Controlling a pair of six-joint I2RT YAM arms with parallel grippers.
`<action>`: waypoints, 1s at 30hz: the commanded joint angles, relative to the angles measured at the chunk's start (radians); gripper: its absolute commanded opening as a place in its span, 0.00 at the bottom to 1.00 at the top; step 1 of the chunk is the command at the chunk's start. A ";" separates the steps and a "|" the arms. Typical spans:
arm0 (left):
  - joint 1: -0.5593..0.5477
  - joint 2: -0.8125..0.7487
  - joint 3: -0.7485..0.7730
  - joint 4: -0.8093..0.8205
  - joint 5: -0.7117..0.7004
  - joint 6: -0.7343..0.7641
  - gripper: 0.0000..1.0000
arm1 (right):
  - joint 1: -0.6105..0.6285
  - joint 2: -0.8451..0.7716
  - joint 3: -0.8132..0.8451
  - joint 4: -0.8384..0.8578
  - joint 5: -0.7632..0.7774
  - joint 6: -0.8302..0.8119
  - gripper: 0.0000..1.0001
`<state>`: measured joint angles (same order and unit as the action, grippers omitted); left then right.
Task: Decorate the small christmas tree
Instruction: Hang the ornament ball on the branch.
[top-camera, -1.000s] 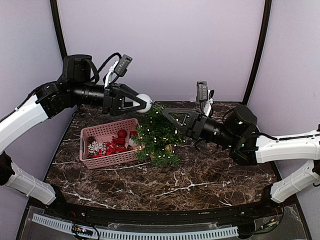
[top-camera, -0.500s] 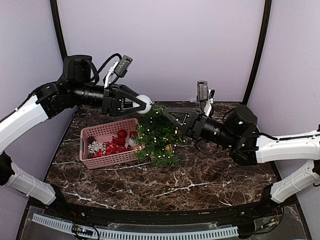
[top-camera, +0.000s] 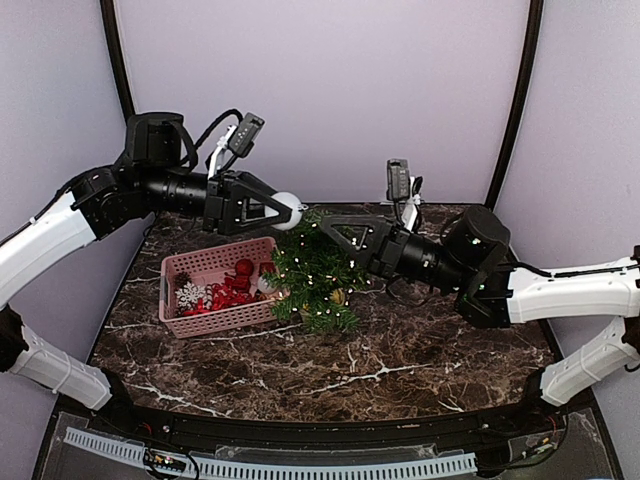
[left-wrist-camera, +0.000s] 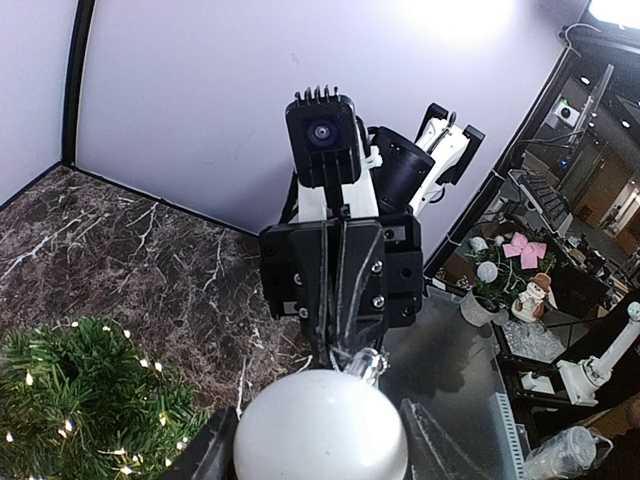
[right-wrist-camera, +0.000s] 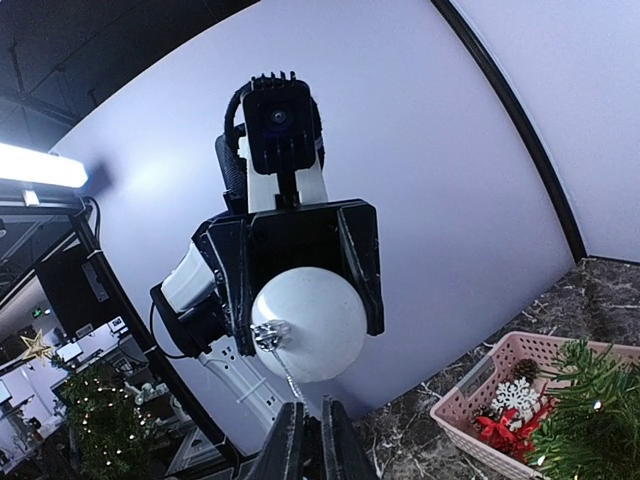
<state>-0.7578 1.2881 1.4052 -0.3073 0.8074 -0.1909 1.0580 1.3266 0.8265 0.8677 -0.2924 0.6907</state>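
The left hand (top-camera: 284, 208) clasps a glossy white ball ornament (right-wrist-camera: 308, 322) above the small christmas tree (top-camera: 315, 270); the right hand (right-wrist-camera: 308, 425) is closing on its thin string (right-wrist-camera: 288, 375).

The right gripper (top-camera: 316, 220) is edging leftward over the top of the small christmas tree (top-camera: 315, 270), closing in on the white bauble (top-camera: 287, 206) (the shift is slight, but the wrist camera (top-camera: 398, 178) riding above it is sliding left too). Its jaws are narrowing as it goes. In the right wrist view they are pinching together around the thin hanging thread (right-wrist-camera: 288, 380) that trails down from the bauble's cap. The right arm's forearm and elbow (top-camera: 478, 258) are drifting left along with the gripper.
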 joint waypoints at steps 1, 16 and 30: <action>-0.005 -0.036 -0.011 0.020 -0.004 0.004 0.43 | 0.004 0.001 0.026 0.037 -0.015 -0.008 0.02; -0.005 -0.083 -0.126 -0.122 -0.293 0.075 0.43 | 0.005 -0.059 0.032 -0.284 0.176 -0.058 0.00; -0.005 -0.073 -0.242 -0.129 -0.407 0.041 0.41 | 0.007 0.066 0.134 -0.459 0.218 -0.016 0.00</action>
<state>-0.7620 1.2301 1.1908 -0.4213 0.4576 -0.1398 1.0603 1.3724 0.9070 0.4397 -0.1097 0.6609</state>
